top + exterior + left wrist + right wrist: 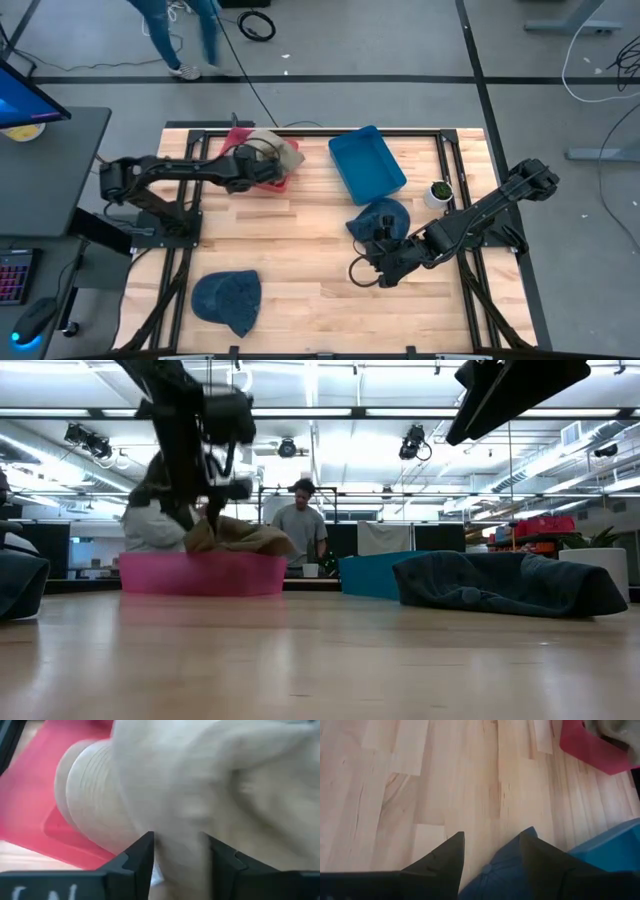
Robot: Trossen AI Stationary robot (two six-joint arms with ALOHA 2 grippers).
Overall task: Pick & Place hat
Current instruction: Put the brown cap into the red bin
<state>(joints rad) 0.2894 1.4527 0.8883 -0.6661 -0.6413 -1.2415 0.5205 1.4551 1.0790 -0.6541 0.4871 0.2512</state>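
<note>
A beige hat (282,150) lies in the pink tray (272,184) at the table's far left; in the low view the beige hat (240,538) droops over the pink tray's wall (200,575). My left gripper (260,162) is there, part open over it. A dark blue hat (385,215) lies flat on the table near the blue tray (367,162). My right gripper (492,837) hovers open over the near-left edge of the blue hat (495,875), touching nothing. A second blue hat (228,300) lies at the near left. My left gripper (177,840) is at a bunched fold of the beige hat (180,855) with its two fingers apart, coming from the table's left and slanting down. The hat's ribbed part (90,795) rests in the pink tray (25,795).
A small potted plant (438,192) stands right of the blue tray. Bare wood lies across the table's middle and near side. A person stands beyond the table in the low view (303,525), and a person's legs (185,40) show on the floor past the far edge.
</note>
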